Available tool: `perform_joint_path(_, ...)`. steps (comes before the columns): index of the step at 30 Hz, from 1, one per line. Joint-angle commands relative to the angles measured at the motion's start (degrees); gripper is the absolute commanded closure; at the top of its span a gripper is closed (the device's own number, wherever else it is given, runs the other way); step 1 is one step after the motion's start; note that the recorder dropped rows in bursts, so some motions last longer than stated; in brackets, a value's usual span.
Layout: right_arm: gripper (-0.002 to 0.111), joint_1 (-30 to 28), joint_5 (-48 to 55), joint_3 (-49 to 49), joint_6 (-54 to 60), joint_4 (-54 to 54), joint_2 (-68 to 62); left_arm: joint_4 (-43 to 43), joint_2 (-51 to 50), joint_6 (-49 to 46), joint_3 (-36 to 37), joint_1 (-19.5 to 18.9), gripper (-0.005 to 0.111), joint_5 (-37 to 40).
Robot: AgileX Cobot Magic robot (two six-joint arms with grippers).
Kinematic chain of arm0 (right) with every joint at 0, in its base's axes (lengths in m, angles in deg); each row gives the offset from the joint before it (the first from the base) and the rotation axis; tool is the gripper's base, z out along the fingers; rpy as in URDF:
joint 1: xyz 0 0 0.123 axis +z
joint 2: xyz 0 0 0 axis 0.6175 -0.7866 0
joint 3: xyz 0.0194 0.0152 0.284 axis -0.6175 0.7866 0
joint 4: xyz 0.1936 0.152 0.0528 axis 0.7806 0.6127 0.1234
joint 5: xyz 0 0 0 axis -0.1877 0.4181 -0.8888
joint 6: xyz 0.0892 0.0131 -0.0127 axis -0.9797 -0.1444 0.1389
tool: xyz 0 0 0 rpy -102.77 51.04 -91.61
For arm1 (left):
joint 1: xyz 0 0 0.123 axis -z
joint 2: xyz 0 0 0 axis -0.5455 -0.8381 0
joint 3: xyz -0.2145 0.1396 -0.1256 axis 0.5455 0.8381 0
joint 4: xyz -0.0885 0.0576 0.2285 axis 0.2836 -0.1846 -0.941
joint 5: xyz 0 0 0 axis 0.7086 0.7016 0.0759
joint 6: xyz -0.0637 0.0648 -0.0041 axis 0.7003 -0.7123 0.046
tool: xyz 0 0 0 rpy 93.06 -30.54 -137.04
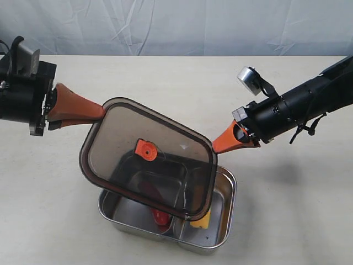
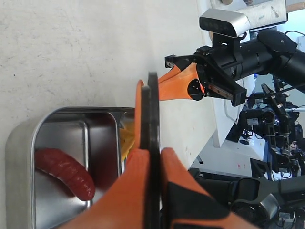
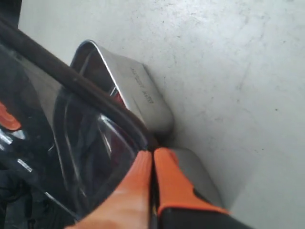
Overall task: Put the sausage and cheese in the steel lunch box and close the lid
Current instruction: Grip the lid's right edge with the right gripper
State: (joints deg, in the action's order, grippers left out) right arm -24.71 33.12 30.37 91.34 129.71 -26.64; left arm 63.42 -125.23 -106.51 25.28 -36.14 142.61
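The dark translucent lid [image 1: 149,160] with its orange valve tab [image 1: 145,149] hangs tilted above the steel lunch box [image 1: 227,179]. My left gripper [image 1: 101,113] is shut on the lid's far left corner, and the lid's rim [image 2: 153,107] runs edge-on between its fingers [image 2: 150,153]. My right gripper [image 1: 215,147] is shut at the lid's right corner [image 3: 143,139], its tips [image 3: 153,153] together against the thin rim. The red sausage [image 1: 161,217] [image 2: 64,171] lies in the larger compartment. The yellow cheese [image 1: 201,221] [image 2: 127,140] sits in the smaller one, partly hidden by the lid.
The lunch box stands near the front edge of a pale table [image 1: 287,221], with bare tabletop on both sides and behind. A wrinkled grey backdrop [image 1: 176,25] closes the far side. The left wrist view shows the right arm [image 2: 248,52] and lab clutter beyond the table.
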Motion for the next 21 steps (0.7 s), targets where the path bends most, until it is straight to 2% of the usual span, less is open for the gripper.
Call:
perform_joint_path(1, 0.109, 0.3, 3.6, -0.1, 0.6, 2.8, 0.3, 1.4, 0.3, 0.1, 0.0, 0.3, 0.107, 0.7)
perform_joint_path(11, 0.109, 0.2, 3.6, -0.2, 0.3, 2.2, 1.6, 1.4, 0.7, 0.1, 0.0, 0.3, 0.107, 0.7)
perform_joint_path(16, 0.109, -1.4, 2.0, -0.2, -3.5, 2.3, 1.7, 1.4, 2.5, 0.5, 0.0, 0.3, 0.107, 0.7)
perform_joint_path(18, 0.102, -3.0, 1.9, -0.3, -3.9, 2.1, 2.0, 1.4, 3.1, 0.7, 0.0, 0.3, 0.107, 0.7)
perform_joint_path(21, 0.079, -5.5, 1.8, -0.3, -4.7, 2.1, 2.6, 1.4, 3.7, 1.5, 0.0, 0.3, 0.107, 0.7)
